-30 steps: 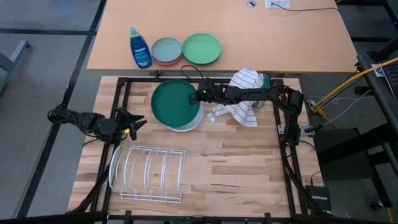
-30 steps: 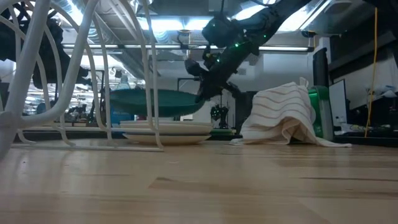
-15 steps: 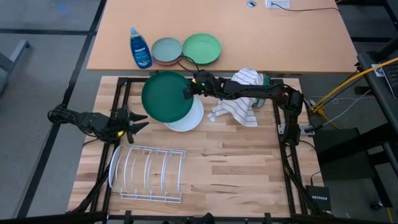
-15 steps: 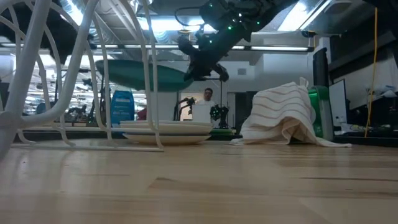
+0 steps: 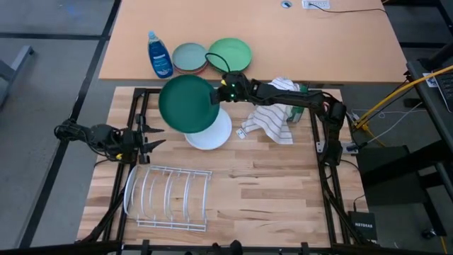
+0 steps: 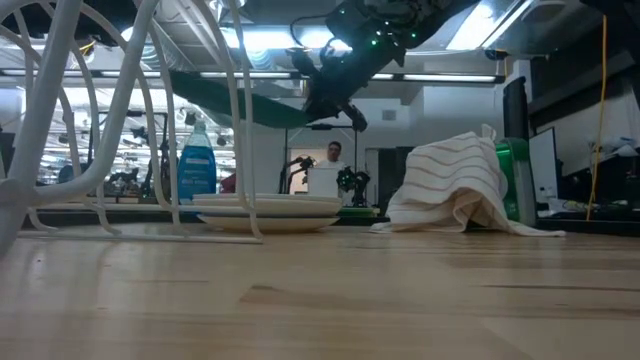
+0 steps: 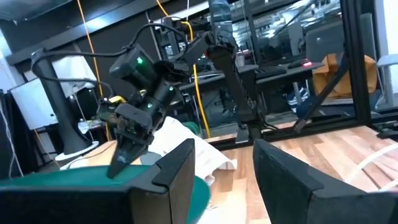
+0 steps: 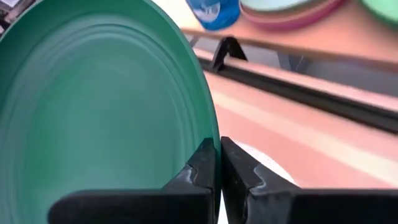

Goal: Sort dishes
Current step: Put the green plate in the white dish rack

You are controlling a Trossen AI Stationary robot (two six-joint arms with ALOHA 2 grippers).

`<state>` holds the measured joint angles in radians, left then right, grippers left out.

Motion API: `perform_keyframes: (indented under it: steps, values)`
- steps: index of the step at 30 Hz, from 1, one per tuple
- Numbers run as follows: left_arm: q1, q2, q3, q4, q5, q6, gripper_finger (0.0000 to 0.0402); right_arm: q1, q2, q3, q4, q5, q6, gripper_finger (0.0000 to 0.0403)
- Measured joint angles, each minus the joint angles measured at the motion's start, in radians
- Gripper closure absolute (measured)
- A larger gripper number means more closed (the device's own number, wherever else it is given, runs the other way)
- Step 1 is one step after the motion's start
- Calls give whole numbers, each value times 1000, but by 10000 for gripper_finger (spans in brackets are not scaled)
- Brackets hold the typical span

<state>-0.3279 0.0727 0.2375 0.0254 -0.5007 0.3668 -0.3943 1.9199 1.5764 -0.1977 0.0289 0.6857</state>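
Right now my right tool [image 5: 218, 98] is pinched shut on the rim of the dark green plate [image 5: 187, 103], holding it by the edge nearest my wrist so the whole disc hangs out in front of the arm, clear of the fingers; the right wrist view shows both pads clamped on that thin lip. I carry it raised and tilted, well above the white plates [image 5: 212, 133] left stacked on the table [image 5: 283, 184], because a plate gripped by one edge has to come off the stack before it can be turned toward a slot. The wire dish rack [image 5: 170, 195] stands near the front left of the table, apart from the stack, and I judge that to be where this plate belongs, set on edge between two of its hoops. My left tool [image 5: 145, 139] waits raised near the rack with its fingers spread and nothing in them, I think ready to steady or receive the plate. A striped cloth [image 5: 272, 117] lies crumpled under my right arm, beside the stack. Gripped on so little rim, the plate could swing or slip if I turn it fast.
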Motion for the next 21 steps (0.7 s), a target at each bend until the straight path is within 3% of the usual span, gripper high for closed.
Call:
perform_keyframes:
  steps: [9, 21]
  values:
    - [0, 0, 0, 23, 0, -129, 249, 1, 0, 0, -8, -126, 7, 394]
    - [0, 0, 1, 432, -2, -145, 249, 1, 0, 0, 100, -155, -148, 395]
